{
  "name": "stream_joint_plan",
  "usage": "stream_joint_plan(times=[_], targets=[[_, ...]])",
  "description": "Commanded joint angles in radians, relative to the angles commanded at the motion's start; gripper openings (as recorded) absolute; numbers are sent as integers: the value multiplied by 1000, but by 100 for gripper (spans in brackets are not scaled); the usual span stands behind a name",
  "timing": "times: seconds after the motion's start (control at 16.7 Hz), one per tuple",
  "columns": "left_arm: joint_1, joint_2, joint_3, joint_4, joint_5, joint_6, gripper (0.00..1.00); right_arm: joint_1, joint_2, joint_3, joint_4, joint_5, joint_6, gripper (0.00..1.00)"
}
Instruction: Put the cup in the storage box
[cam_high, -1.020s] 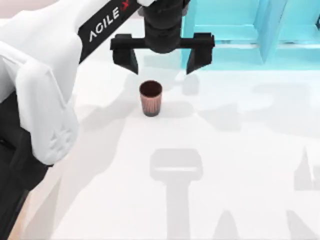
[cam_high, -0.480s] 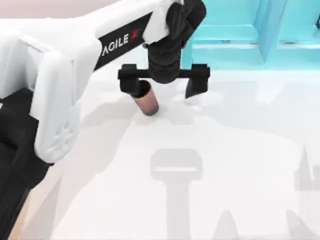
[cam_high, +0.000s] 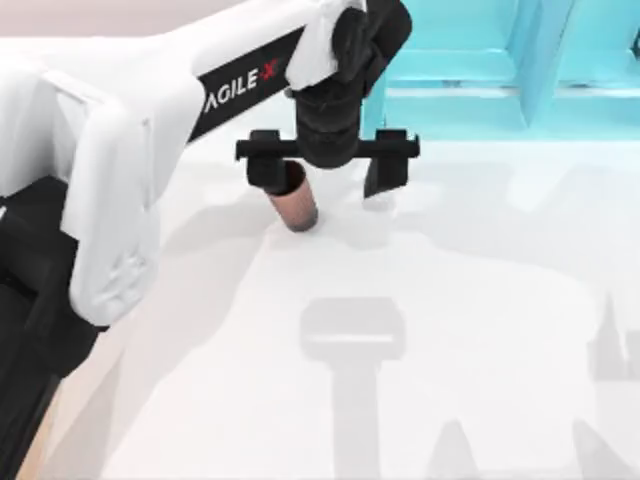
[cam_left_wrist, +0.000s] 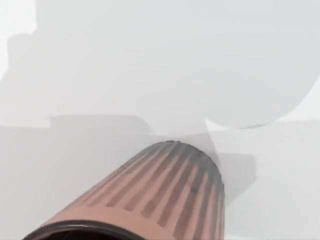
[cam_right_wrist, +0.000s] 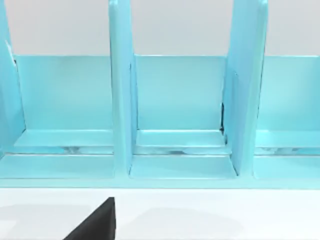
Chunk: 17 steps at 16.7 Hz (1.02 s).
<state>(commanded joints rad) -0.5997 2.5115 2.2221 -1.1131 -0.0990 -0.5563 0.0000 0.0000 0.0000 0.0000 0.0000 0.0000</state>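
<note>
Item: left gripper (cam_high: 328, 176), lowered over the cup (cam_high: 297, 207) within the last second; fingers wide, cup beside the left finger, not yet clasped. Cup tilted on white table (cam_high: 480, 330), near turquoise shelf unit (cam_high: 470, 60). Grasp judged imminent.

turquoise shelf unit (cam_right_wrist: 175, 107), upright dividers (cam_right_wrist: 120, 90), white table (cam_right_wrist: 215, 215)

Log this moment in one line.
left gripper: open, straddling cup | cup: tilted on table | turquoise shelf: behind
</note>
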Motion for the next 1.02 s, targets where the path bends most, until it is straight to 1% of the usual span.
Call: stream_joint_plan(times=[0.54,0.6,1.02], targets=[[0,0,0,0,0,0,2,0,0,0,0,0,0,100],[0,0,0,0,0,0,0,0,0,0,0,0,0,100],[0,0,0,0,0,0,0,0,0,0,0,0,0,100]])
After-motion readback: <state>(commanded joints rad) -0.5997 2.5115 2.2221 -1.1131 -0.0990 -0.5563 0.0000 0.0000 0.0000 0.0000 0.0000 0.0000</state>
